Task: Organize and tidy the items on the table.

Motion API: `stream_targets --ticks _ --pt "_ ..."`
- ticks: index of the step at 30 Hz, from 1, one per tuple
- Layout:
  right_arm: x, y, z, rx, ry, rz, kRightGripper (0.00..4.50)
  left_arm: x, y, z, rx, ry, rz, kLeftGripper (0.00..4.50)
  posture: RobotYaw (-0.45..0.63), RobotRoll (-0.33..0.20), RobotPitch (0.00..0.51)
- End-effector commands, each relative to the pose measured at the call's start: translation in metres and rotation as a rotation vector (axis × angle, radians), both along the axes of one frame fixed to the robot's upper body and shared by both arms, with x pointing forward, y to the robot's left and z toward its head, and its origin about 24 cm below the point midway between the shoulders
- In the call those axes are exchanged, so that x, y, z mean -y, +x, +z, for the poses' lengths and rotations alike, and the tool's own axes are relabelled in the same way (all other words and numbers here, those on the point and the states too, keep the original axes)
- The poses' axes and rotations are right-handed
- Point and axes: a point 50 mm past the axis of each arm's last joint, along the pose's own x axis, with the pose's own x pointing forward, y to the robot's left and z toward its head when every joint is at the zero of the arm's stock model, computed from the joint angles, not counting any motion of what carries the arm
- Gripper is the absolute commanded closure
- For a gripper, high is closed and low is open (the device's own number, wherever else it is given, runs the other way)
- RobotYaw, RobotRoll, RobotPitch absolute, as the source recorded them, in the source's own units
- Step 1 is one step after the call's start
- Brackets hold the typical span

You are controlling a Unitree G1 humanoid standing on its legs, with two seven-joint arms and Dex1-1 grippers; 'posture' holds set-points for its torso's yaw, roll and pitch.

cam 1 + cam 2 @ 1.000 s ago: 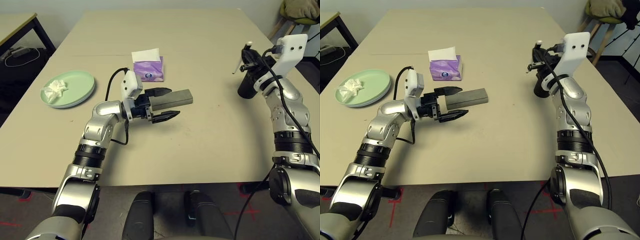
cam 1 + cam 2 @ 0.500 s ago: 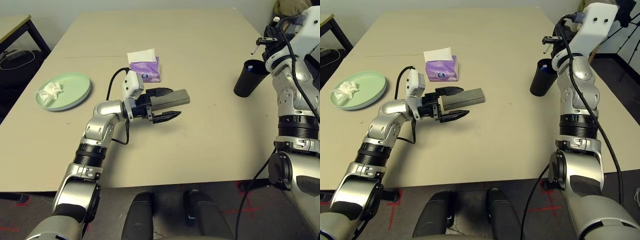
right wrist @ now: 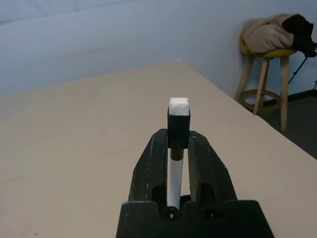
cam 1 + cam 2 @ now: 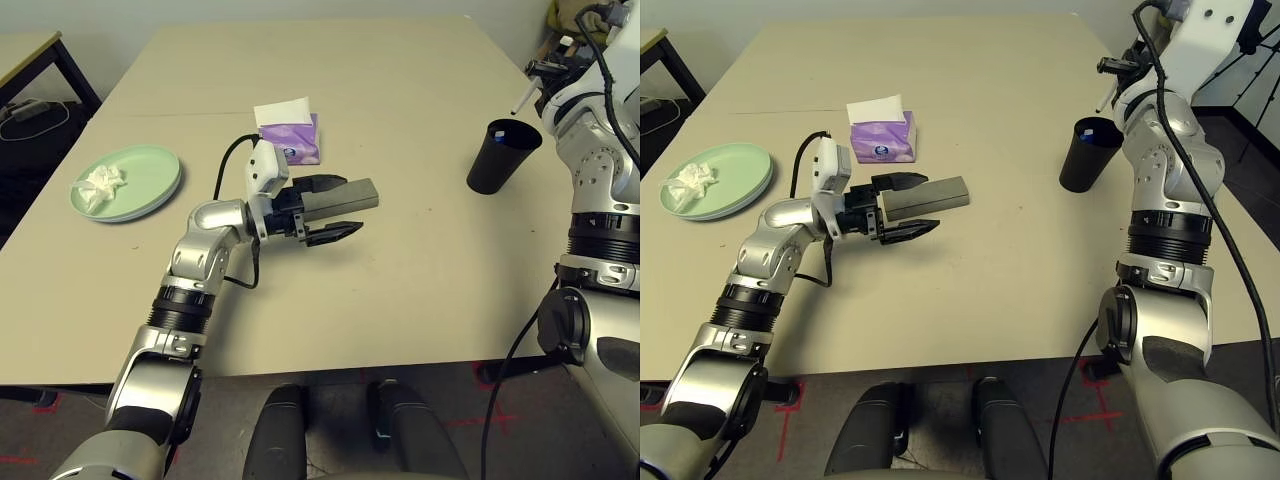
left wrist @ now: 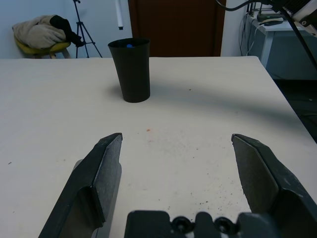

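Note:
My left gripper (image 4: 338,208) hovers open near the middle of the table (image 4: 400,280). The grey glasses case (image 4: 345,196) lies right at its fingers. The left wrist view has bare tabletop between the fingers (image 5: 106,173). My right gripper (image 3: 177,136) is shut on a white marker pen (image 3: 173,186). It is raised at the far right, above and just beyond the black cup (image 4: 500,155). The purple tissue box (image 4: 290,138) stands behind the case. A green plate (image 4: 140,185) at the left holds a crumpled white tissue (image 4: 100,182).
A smaller table with black legs (image 4: 30,45) stands off to the left. A stool with a coat on it (image 3: 270,44) is beyond the table's right edge. Something blue shows inside the cup (image 5: 130,45).
My right gripper has lifted away from the cup with the pen and swung right. The left arm and the case have not moved. The head camera shifted.

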Motion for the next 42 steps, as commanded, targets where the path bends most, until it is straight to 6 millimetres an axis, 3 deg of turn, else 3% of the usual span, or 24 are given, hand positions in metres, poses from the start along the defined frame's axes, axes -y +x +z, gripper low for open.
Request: stream_targets --ticks 1,18,29,42 --pt "0.005 -0.004 0.002 -0.003 -0.042 -0.021 4.08 0.001 0.001 0.0 0.002 0.011 -0.013 0.0 0.16 0.0 0.092" --pt "0.009 -0.002 -0.012 -0.075 -0.114 -0.038 4.08 0.0 0.0 -0.001 0.004 0.007 -0.001 0.0 0.16 0.0 0.095" --pt "0.008 -0.001 -0.013 -0.092 -0.084 -0.031 0.02 0.0 0.001 -0.001 0.002 0.007 -0.001 0.0 0.16 0.0 0.096" --pt "0.007 -0.001 -0.015 -0.089 -0.088 -0.019 0.02 -0.001 0.001 -0.002 -0.005 0.004 0.006 0.0 0.16 0.0 0.095"
